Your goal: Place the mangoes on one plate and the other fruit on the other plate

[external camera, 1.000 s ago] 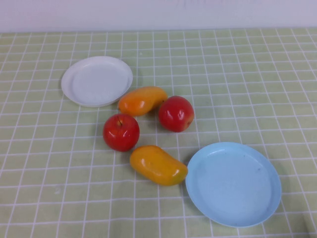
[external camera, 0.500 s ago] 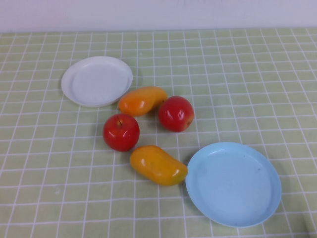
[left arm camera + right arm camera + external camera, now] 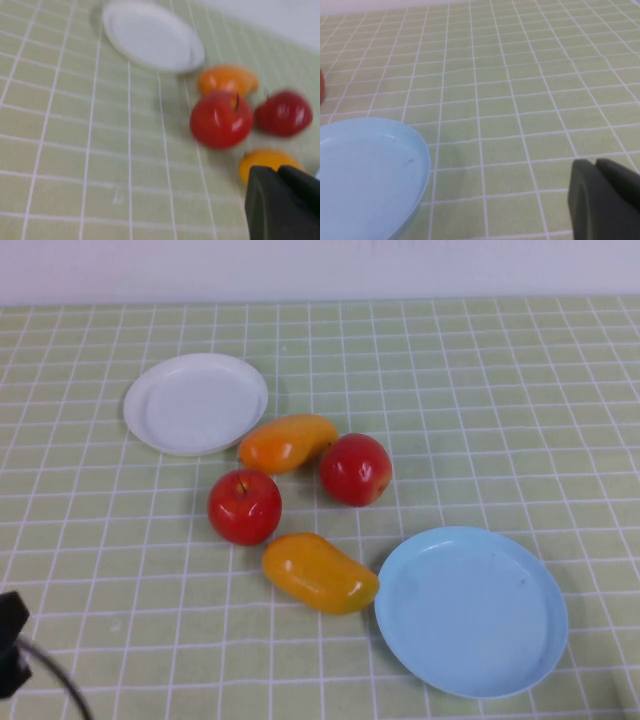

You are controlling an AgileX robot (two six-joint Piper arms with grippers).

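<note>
Both the left gripper [image 3: 282, 200] and right gripper [image 3: 605, 200] are shut, empty; near the blue plate [image 3: 470, 610], the closest mango [image 3: 320, 573] (glossy) could be rolled if nudged.

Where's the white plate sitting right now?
In the high view the white plate sits empty at the far left of the table, just beyond the farther mango, well apart from the blue plate.

Fruit [image 3: 300, 502] between two plates [image 3: 196, 402]

Checked green table [image 3: 500, 390] bears plates [image 3: 196, 402], mangoes [image 3: 320, 573], apples [image 3: 245, 506].
</note>
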